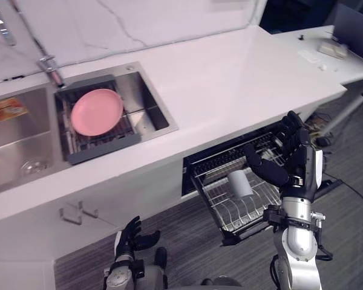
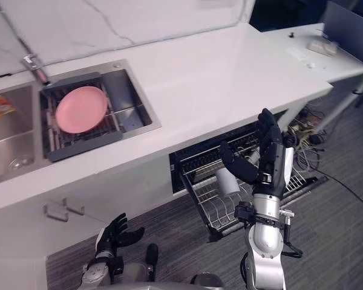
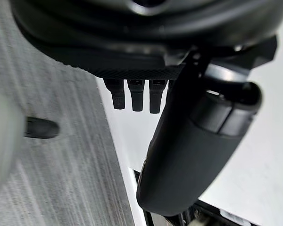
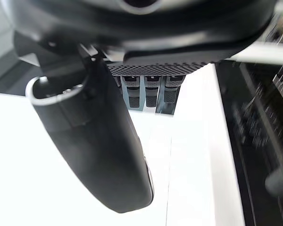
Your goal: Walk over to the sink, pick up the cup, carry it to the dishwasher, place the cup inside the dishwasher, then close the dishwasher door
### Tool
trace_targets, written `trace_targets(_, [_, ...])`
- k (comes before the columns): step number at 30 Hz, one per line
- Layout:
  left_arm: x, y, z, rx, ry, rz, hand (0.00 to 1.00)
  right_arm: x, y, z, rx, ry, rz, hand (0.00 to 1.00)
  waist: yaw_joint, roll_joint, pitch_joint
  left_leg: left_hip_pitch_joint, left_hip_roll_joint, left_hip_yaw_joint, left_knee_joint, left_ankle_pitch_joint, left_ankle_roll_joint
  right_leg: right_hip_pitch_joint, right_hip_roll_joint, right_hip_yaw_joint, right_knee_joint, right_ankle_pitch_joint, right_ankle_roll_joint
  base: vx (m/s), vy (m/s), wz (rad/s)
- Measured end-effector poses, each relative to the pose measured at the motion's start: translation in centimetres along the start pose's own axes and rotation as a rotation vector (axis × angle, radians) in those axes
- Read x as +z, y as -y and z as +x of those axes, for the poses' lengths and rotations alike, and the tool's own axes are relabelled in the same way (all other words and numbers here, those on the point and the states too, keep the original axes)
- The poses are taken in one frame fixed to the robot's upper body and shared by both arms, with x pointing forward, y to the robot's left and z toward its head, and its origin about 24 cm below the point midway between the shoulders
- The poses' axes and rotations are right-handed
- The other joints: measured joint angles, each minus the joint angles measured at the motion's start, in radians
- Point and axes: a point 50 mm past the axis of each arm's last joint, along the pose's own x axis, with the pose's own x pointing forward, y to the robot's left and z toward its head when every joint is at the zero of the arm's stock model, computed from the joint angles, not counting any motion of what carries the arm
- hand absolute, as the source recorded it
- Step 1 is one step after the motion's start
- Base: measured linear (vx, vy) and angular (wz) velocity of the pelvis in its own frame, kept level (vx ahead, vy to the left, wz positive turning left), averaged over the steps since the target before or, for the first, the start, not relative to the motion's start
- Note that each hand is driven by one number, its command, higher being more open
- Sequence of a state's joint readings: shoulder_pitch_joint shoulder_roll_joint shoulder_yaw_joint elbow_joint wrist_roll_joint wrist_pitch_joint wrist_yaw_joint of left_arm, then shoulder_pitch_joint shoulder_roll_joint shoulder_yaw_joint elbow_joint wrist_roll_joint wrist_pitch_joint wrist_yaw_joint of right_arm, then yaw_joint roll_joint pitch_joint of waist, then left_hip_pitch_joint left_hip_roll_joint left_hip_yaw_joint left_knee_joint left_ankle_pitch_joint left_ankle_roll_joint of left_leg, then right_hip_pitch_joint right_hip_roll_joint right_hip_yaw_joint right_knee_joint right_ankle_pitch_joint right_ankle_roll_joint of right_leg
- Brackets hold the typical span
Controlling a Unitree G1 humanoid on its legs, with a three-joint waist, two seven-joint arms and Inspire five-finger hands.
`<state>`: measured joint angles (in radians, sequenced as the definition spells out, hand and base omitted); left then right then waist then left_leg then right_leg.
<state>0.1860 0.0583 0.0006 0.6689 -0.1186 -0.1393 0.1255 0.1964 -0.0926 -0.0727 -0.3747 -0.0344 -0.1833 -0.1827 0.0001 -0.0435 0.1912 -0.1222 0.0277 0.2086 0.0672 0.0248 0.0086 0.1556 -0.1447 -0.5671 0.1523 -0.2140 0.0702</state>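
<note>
A pale grey cup point(image 1: 240, 183) lies in the pulled-out wire rack point(image 1: 230, 211) of the open dishwasher under the white counter point(image 1: 230, 78). My right hand point(image 1: 293, 158) is raised just right of the cup and above the rack, fingers spread and straight, holding nothing. The right hand point(image 2: 269, 158) stands clear of the cup point(image 2: 228, 180). My left hand point(image 1: 132, 234) hangs low by the cabinet front, fingers relaxed and empty. The sink point(image 1: 24, 157) lies at the far left of the counter.
A pink plate point(image 1: 97, 111) rests on a dark drying rack point(image 1: 103, 148) in the sink's right basin, with a tap point(image 1: 50, 69) behind it. Small items point(image 1: 333, 49) lie on a separate white table beyond the counter's right end. Grey floor point(image 1: 187, 248) lies in front of the dishwasher.
</note>
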Motion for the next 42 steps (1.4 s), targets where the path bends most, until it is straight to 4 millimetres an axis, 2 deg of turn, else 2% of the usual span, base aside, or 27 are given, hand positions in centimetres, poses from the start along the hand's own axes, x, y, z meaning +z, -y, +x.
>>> trace_targets(1, [-0.1, 0.2, 0.0, -0.005, -0.006, 0.003, 0.9, 0.2, 0.1, 0.3, 0.01, 0.016, -0.013, 0.9, -0.004, 0.007, -0.005, -0.008, 0.021, 0.068, 0.012, 0.0, 0.0, 0.004, -0.003, -0.023, -0.004, 0.003, 0.002, -0.03, 0.032, 1.18])
trace_targets(2, [-0.3, 0.4, 0.0, -0.011, -0.013, 0.002, 0.9, 0.6, 0.2, 1.3, 0.034, 0.054, -0.044, 0.9, -0.006, 0.02, -0.013, -0.02, 0.061, 0.197, 0.042, 0.0, 0.0, 0.008, -0.01, -0.064, -0.005, 0.006, 0.008, -0.01, 0.088, 1.01])
trace_targets(4, [-0.7, 0.2, -0.2, -0.007, -0.024, 0.003, 0.9, 1.2, 0.1, 2.8, 0.06, 0.107, -0.077, 0.9, 0.005, 0.036, -0.022, -0.038, 0.059, 0.212, 0.051, 0.001, 0.011, 0.005, -0.022, -0.098, -0.004, 0.013, 0.019, 0.01, 0.117, 0.7])
trace_targets(6, [-0.8, -0.1, -0.3, -0.006, -0.028, 0.01, 0.9, 1.4, -0.2, 4.1, 0.078, 0.135, -0.09, 0.9, 0.016, 0.04, -0.025, -0.041, 0.028, 0.194, 0.043, -0.005, 0.025, 0.005, -0.049, -0.124, 0.019, 0.007, 0.022, 0.01, 0.134, 0.42])
trace_targets(7, [-0.9, -0.3, -0.4, -0.006, -0.03, 0.024, 0.9, 1.3, -0.4, 4.9, 0.085, 0.145, -0.111, 0.9, 0.017, 0.038, -0.024, -0.037, 0.001, 0.19, 0.041, -0.013, 0.034, 0.0, -0.087, -0.142, 0.068, -0.023, 0.015, 0.04, 0.2, 0.55])
trace_targets(8, [-1.0, -0.5, -0.4, -0.012, -0.032, 0.043, 0.9, 1.0, -0.4, 5.6, 0.092, 0.141, -0.131, 0.9, 0.016, 0.033, -0.022, -0.029, -0.021, 0.191, 0.044, -0.024, 0.05, -0.005, -0.134, -0.156, 0.137, -0.059, 0.001, 0.06, 0.206, 0.54])
trace_targets(9, [-1.0, -0.5, -0.4, -0.016, -0.035, 0.049, 0.9, 0.8, -0.4, 5.9, 0.097, 0.134, -0.142, 0.9, 0.017, 0.033, -0.021, -0.023, -0.034, 0.188, 0.049, -0.032, 0.059, -0.009, -0.157, -0.155, 0.179, -0.066, -0.011, 0.09, 0.216, 0.48])
trace_targets(10, [-1.3, -0.5, -0.4, -0.019, -0.044, 0.064, 0.9, 0.1, -0.3, 6.3, 0.109, 0.111, -0.171, 0.9, 0.017, 0.034, -0.023, -0.012, -0.055, 0.174, 0.059, -0.05, 0.076, -0.033, -0.206, -0.124, 0.296, -0.063, -0.018, 0.08, 0.164, 0.4])
trace_targets(11, [-1.5, -0.7, -0.5, -0.019, -0.053, 0.071, 0.9, -0.3, -0.1, 6.6, 0.111, 0.091, -0.19, 0.9, 0.014, 0.03, -0.021, 0.0, -0.072, 0.156, 0.062, -0.06, 0.088, -0.067, -0.24, -0.06, 0.402, -0.053, -0.056, 0.12, 0.206, 0.5])
trace_targets(12, [-1.6, -0.9, -0.5, -0.024, -0.055, 0.086, 0.9, -0.8, 0.0, 6.6, 0.114, 0.071, -0.212, 0.9, 0.008, 0.025, -0.022, 0.017, -0.088, 0.137, 0.053, -0.064, 0.095, -0.121, -0.258, 0.04, 0.51, -0.024, -0.11, 0.14, 0.178, 0.62])
trace_targets(13, [-1.5, -1.0, -0.5, -0.033, -0.052, 0.105, 0.9, -1.3, 0.2, 6.6, 0.125, 0.051, -0.242, 0.9, -0.004, 0.024, -0.024, 0.032, -0.092, 0.101, 0.042, -0.067, 0.1, -0.178, -0.225, 0.174, 0.567, -0.062, -0.083, 0.18, 0.169, 0.71])
trace_targets(14, [-1.5, -1.2, -0.5, -0.038, -0.051, 0.116, 0.9, -1.4, 0.3, 6.6, 0.133, 0.044, -0.256, 0.9, -0.009, 0.024, -0.024, 0.045, -0.092, 0.076, 0.029, -0.067, 0.1, -0.22, -0.169, 0.285, 0.559, -0.101, -0.067, 0.19, 0.115, 0.67])
trace_targets(15, [-1.5, -1.3, -0.5, -0.038, -0.051, 0.122, 0.9, -1.4, 0.3, 6.6, 0.146, 0.048, -0.272, 0.9, -0.01, 0.023, -0.024, 0.055, -0.095, 0.058, 0.017, -0.067, 0.099, -0.249, -0.131, 0.352, 0.535, -0.115, -0.055, 0.13, 0.061, 0.52])
trace_targets(16, [-1.5, -1.4, -0.5, -0.038, -0.05, 0.13, 0.9, -1.3, 0.3, 6.7, 0.156, 0.052, -0.285, 0.9, -0.014, 0.023, -0.024, 0.063, -0.098, 0.044, 0.009, -0.067, 0.099, -0.266, -0.104, 0.398, 0.511, -0.118, -0.052, 0.17, 0.041, 0.58])
trace_targets(17, [-1.4, -1.5, -0.5, -0.041, -0.047, 0.143, 0.9, -1.2, 0.5, 6.8, 0.175, 0.061, -0.328, 0.9, -0.023, 0.023, -0.025, 0.074, -0.106, 0.013, -0.001, -0.06, 0.09, -0.296, -0.058, 0.485, 0.456, -0.118, -0.041, 0.17, 0.018, 0.79])
trace_targets(18, [-1.4, -1.4, -0.5, -0.048, -0.045, 0.148, 0.9, -1.1, 0.9, 7.0, 0.187, 0.07, -0.365, 0.9, -0.035, 0.019, -0.03, 0.081, -0.117, -0.014, -0.012, -0.056, 0.083, -0.312, -0.022, 0.56, 0.384, -0.107, -0.016, 0.2, 0.014, 0.86])
trace_targets(19, [-1.4, -1.4, -0.5, -0.051, -0.045, 0.152, 0.9, -1.0, 1.1, 7.0, 0.19, 0.075, -0.382, 0.9, -0.041, 0.014, -0.034, 0.082, -0.125, -0.029, -0.012, -0.056, 0.083, -0.317, -0.015, 0.581, 0.34, -0.094, -0.003, 0.19, -0.027, 0.79])
trace_targets(20, [-1.4, -1.5, -0.5, -0.053, -0.047, 0.164, 0.9, -0.9, 1.3, 7.1, 0.197, 0.079, -0.399, 0.9, -0.039, -0.01, -0.048, 0.089, -0.15, -0.043, -0.015, -0.056, 0.083, -0.327, -0.018, 0.594, 0.256, -0.037, -0.001, 0.22, -0.073, 0.67])
trace_targets(21, [-1.7, -1.5, -0.6, -0.056, -0.056, 0.173, 0.9, -0.9, 1.3, 7.1, 0.205, 0.079, -0.419, 0.9, -0.046, -0.011, -0.062, 0.091, -0.156, -0.06, -0.015, -0.056, 0.083, -0.32, -0.021, 0.608, 0.233, 0.017, 0.039, 0.23, -0.088, 0.47])
trace_targets(24, [-1.8, -1.3, -1.0, -0.063, -0.047, 0.167, 0.9, -0.9, 0.8, 7.4, 0.239, 0.089, -0.445, 0.9, -0.032, 0.009, -0.076, 0.087, -0.116, -0.057, -0.023, -0.061, 0.075, -0.283, 0.02, 0.6, 0.136, 0.055, 0.023, 0.2, -0.095, -0.05])
trace_targets(27, [-1.9, -0.7, -1.1, -0.094, -0.049, 0.169, 0.9, -1.1, 1.0, 7.5, 0.267, 0.087, -0.497, 0.9, -0.031, 0.009, -0.076, 0.1, -0.099, -0.057, -0.025, -0.066, 0.067, -0.251, 0.035, 0.593, 0.096, 0.075, 0.018, 0.16, -0.084, -0.03])
trace_targets(33, [-2.0, 0.2, -1.2, -0.137, -0.046, 0.184, 0.9, -1.6, 1.2, 7.7, 0.324, 0.076, -0.591, 0.9, -0.033, 0.017, -0.088, 0.119, -0.1, -0.062, -0.024, -0.067, 0.064, -0.202, 0.034, 0.585, 0.04, 0.087, 0.022, 0.11, -0.02, 0.02])
trace_targets(38, [-2.2, 0.2, -1.3, -0.143, -0.05, 0.195, 0.9, -3.6, 0.6, 7.1, 0.41, 0.009, -0.665, 0.9, -0.032, 0.018, -0.09, 0.119, -0.101, -0.09, -0.025, -0.065, 0.054, -0.179, 0.03, 0.551, 0.021, 0.09, 0.025, 0.02, -0.024, 0.2])
trace_targets(42, [-2.5, 0.4, -1.6, -0.154, -0.059, 0.208, 0.9, -4.7, 0.3, 6.7, 0.47, -0.017, -0.735, 0.9, -0.03, 0.03, -0.097, 0.118, -0.101, -0.113, -0.042, -0.057, 0.041, -0.175, 0.03, 0.528, 0.013, 0.095, 0.024, -0.04, -0.028, 0.15])
